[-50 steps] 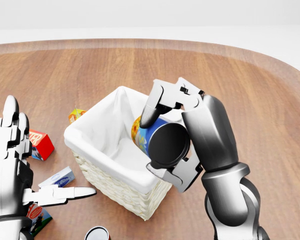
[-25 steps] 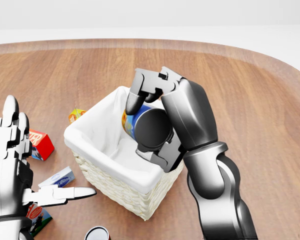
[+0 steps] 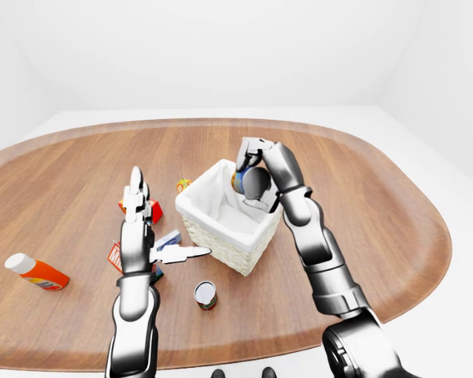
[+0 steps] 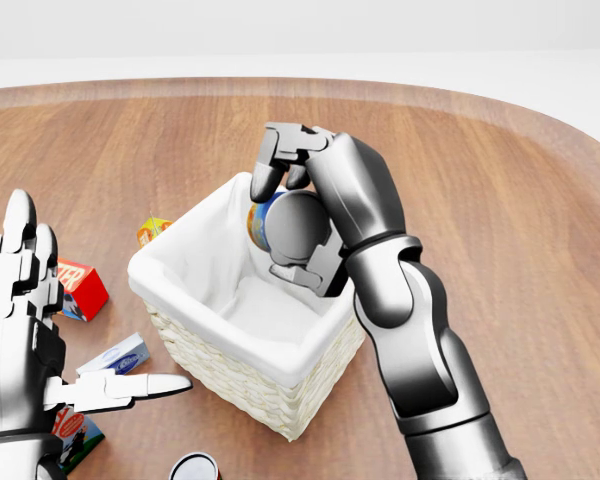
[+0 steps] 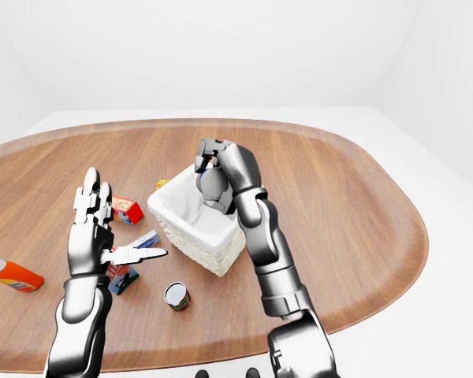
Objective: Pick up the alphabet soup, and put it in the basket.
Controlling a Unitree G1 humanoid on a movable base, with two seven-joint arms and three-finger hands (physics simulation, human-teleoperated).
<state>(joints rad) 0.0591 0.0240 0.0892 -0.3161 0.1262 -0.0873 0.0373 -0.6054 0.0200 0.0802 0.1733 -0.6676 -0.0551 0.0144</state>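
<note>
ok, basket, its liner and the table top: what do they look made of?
Basket: looks like pale woven wicker, matte, its walls showing a braided weave. Liner: probably white cloth, folding softly over the rim. Table: wood or wood-look veneer, brown with long grain streaks and a low sheen.

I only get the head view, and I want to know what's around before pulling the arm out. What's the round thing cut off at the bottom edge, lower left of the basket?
Observer: A small can, standing upright on the table, apart from the basket.
Operator: Anything further left, outside my picture?
Observer: Yes, an orange bottle with a white cap lies on its side near the left end of the table in the left-eye view.
</note>
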